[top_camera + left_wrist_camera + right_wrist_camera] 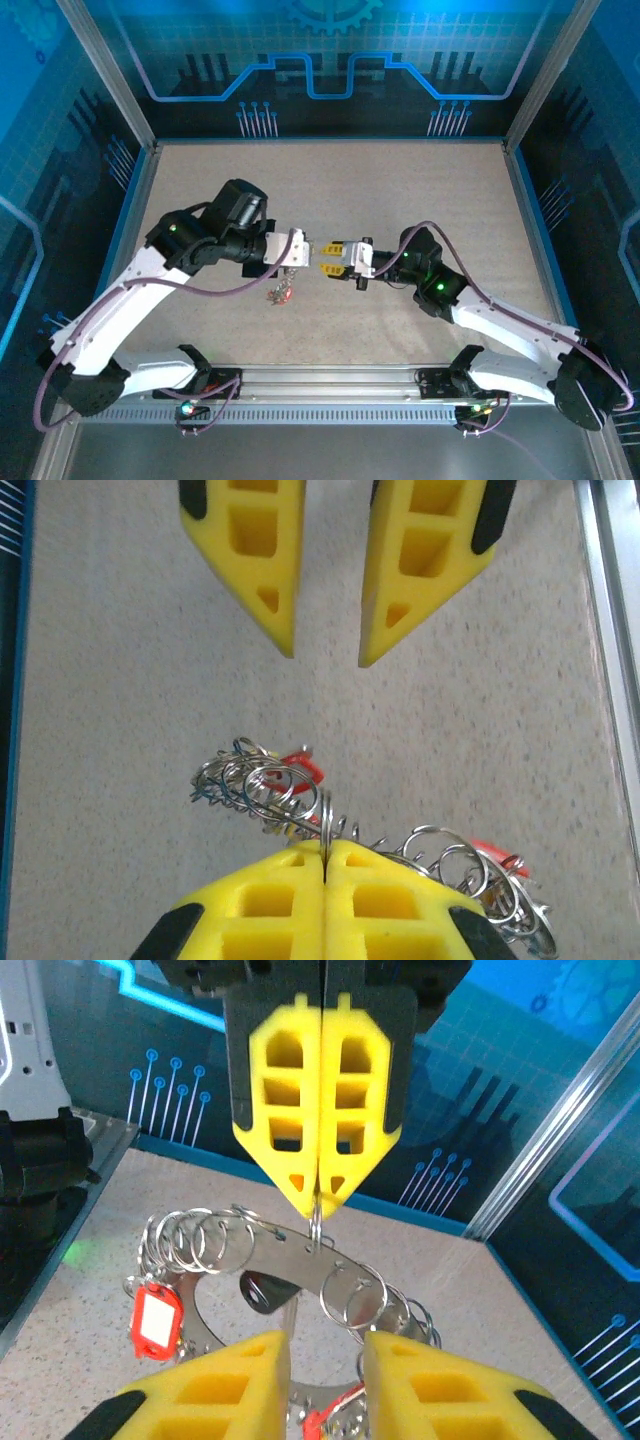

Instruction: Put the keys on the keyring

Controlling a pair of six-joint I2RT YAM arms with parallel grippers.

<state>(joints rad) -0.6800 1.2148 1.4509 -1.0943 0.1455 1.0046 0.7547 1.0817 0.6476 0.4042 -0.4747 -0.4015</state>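
Note:
My left gripper is shut on one small split ring of the keyring, and the bundle hangs below it over the table. In the left wrist view, my left gripper pinches that ring edge-on, with coils of the keyring and red tags spread to both sides. My right gripper faces it, open, fingertip to fingertip. The right wrist view shows the keyring as a curved silvery band strung with small rings, a red tag and a black-headed key. My right gripper is open beside the band. The key's shaft runs down towards one of its fingertips.
The speckled tabletop lies open around both arms. An aluminium rail runs along the near edge, and blue walls with metal posts enclose the sides and back.

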